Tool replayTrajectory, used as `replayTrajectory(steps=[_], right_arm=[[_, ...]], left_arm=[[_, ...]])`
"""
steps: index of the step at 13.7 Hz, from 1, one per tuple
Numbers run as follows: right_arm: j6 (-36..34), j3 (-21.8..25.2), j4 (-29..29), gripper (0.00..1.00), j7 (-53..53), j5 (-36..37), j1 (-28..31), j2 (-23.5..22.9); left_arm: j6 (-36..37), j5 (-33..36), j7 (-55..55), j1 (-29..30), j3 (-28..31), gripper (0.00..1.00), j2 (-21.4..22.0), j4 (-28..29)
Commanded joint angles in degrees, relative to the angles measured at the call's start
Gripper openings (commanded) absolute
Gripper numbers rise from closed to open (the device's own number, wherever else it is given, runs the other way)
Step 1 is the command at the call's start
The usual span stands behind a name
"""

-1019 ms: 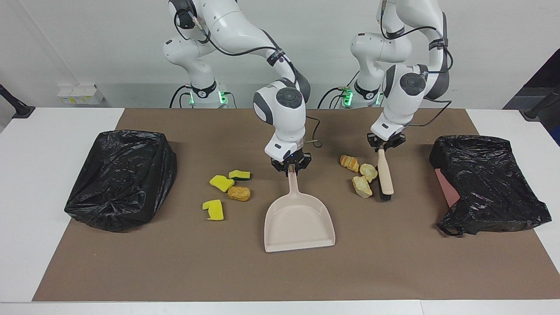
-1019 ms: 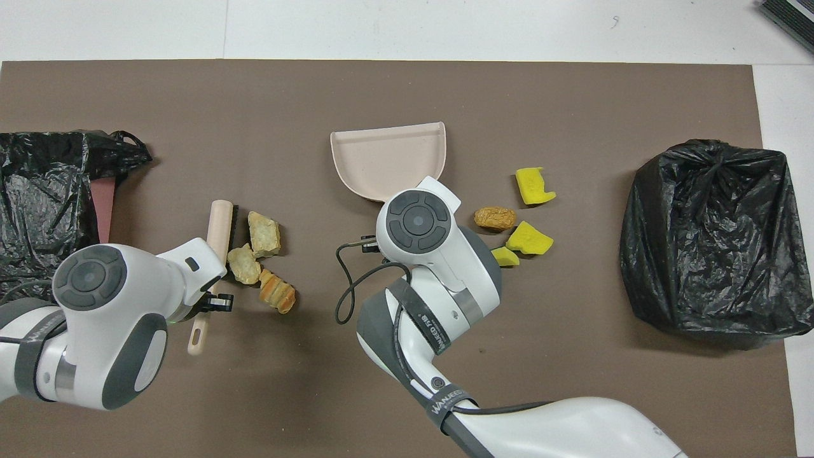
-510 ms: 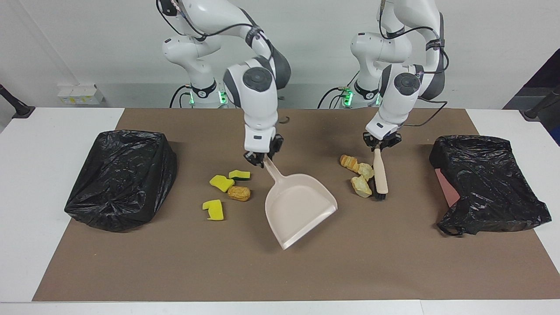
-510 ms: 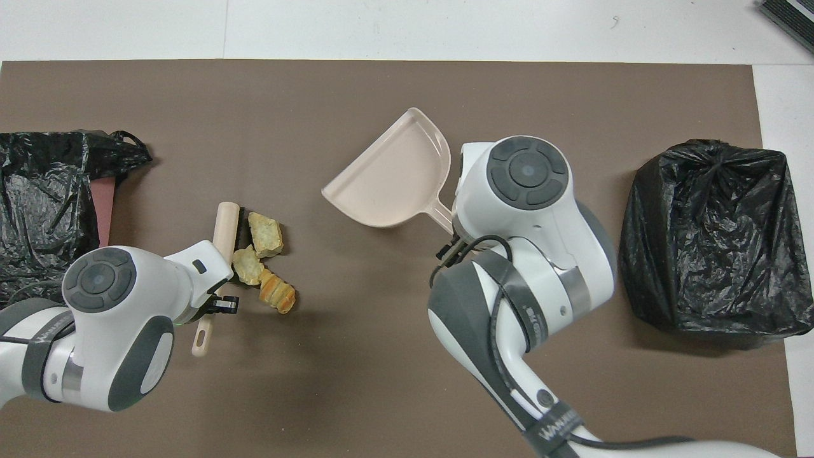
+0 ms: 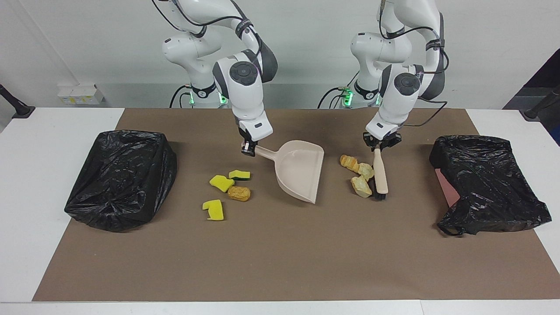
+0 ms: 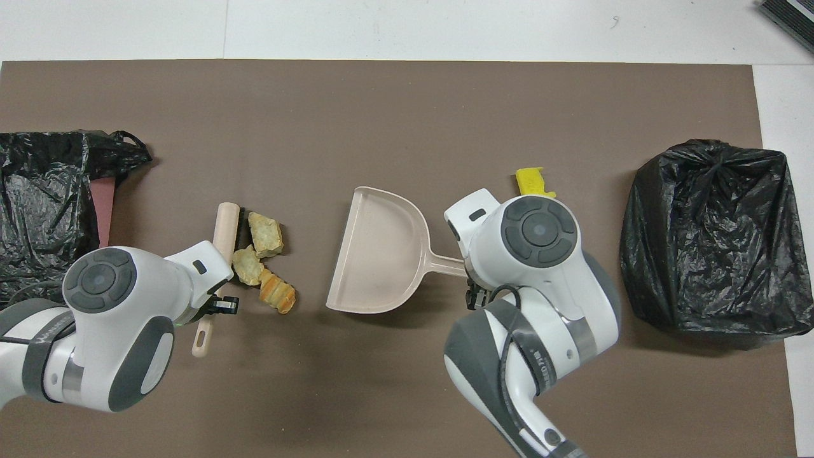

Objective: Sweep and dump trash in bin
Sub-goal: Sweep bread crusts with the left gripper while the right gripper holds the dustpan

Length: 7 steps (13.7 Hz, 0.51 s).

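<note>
My right gripper (image 5: 248,148) is shut on the handle of the beige dustpan (image 5: 299,170) (image 6: 381,261), whose mouth faces the left arm's end of the table. My left gripper (image 5: 379,146) is shut on the handle of the brush (image 5: 380,175) (image 6: 222,229), its bristles down on the mat. Three bread-like trash lumps (image 5: 361,177) (image 6: 262,264) lie against the brush, between it and the dustpan. Toward the right arm's end lie a bread lump (image 5: 239,193), two yellow sponge pieces (image 5: 222,183) (image 5: 213,210) and a green-backed one (image 5: 239,175); from overhead only one sponge (image 6: 533,181) shows.
A bin wrapped in a black bag (image 5: 122,175) (image 6: 712,235) stands at the right arm's end of the brown mat. Another black-bagged bin (image 5: 485,183) (image 6: 44,191) with a pink wall showing stands at the left arm's end.
My right arm has swung the dustpan round, from mouth pointing away from the robots to mouth facing the brush. The brush nudged the lumps slightly toward the dustpan.
</note>
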<state>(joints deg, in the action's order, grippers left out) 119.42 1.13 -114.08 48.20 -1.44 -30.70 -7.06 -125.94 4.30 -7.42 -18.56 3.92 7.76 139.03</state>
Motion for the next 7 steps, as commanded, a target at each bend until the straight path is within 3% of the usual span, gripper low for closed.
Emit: replayTrajectory(steps=[1,7], right_arm=[[4.0,-0.3,-2.8,0.00,-1.0,0.0,-3.3,-1.2],[3.9,-0.3,-3.4,0.00,-4.2,2.8,-5.4,-2.0]], left_arm=[[-0.6,0.4,-0.9,-0.9,0.6,0.00,2.0,2.9],[-2.1,0.3,-13.1,-9.0,0.4,0.00,1.9,4.6]])
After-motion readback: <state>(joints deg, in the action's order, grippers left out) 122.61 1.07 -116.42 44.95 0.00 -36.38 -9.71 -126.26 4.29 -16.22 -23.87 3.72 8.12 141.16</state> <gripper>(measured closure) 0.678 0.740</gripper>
